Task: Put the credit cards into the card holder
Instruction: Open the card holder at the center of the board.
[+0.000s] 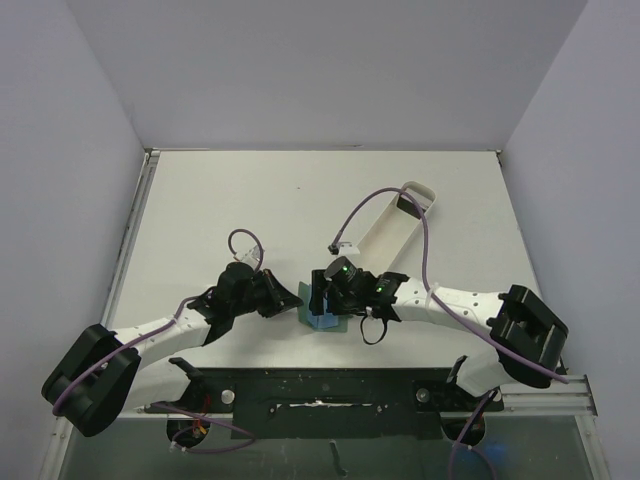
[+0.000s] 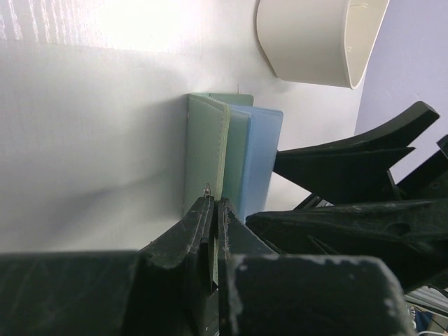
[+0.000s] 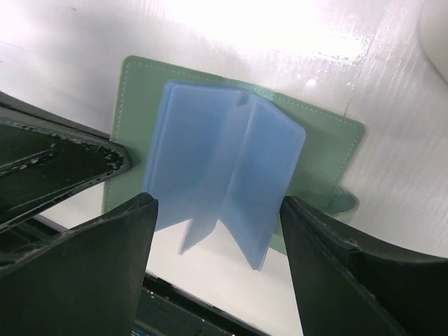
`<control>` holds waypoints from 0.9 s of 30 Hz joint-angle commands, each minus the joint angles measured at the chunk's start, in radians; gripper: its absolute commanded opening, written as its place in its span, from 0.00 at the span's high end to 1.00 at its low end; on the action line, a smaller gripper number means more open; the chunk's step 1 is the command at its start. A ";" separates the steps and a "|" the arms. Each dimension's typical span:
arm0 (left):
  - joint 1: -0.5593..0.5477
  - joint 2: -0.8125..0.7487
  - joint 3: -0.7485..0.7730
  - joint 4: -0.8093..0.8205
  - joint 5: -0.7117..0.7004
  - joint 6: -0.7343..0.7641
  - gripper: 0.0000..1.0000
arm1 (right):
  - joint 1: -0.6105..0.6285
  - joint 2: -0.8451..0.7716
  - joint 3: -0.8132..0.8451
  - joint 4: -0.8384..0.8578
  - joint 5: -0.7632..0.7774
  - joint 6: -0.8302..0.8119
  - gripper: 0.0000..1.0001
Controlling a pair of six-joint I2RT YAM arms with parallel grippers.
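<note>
One grey-green folding card holder (image 1: 322,322) with pale blue inner pockets lies open on the white table (image 1: 250,200), at the middle of its near edge and between the two arms' tips. Its stitched cover (image 3: 322,133) is spread out with the long axis running left to right in the scene. One small snap tab (image 3: 344,203) sticks out at the right end. Two blue pocket leaves (image 3: 231,161) rise from the cover and meet at a fold that runs from far to near, fanning apart toward the near side. The left gripper (image 2: 213,210), one of two black two-finger grippers, is pinched tight on the left edge of the green cover. The right gripper (image 3: 218,210) hangs over the holder with its jaws spread wide, one finger (image 3: 105,259) on each side of the blue leaves. They are just beside the leaves, and whether they touch cannot be told. One long white oblong plastic tray (image 1: 380,235) lies well apart to the far right, its long axis slanting from near-left to far-right. A dark shape (image 1: 410,203) sits at its far end, too small to identify.
</note>
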 commanded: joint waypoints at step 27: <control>-0.003 -0.008 -0.009 0.052 0.007 0.017 0.75 | 0.027 -0.045 0.033 0.048 0.029 -0.027 0.48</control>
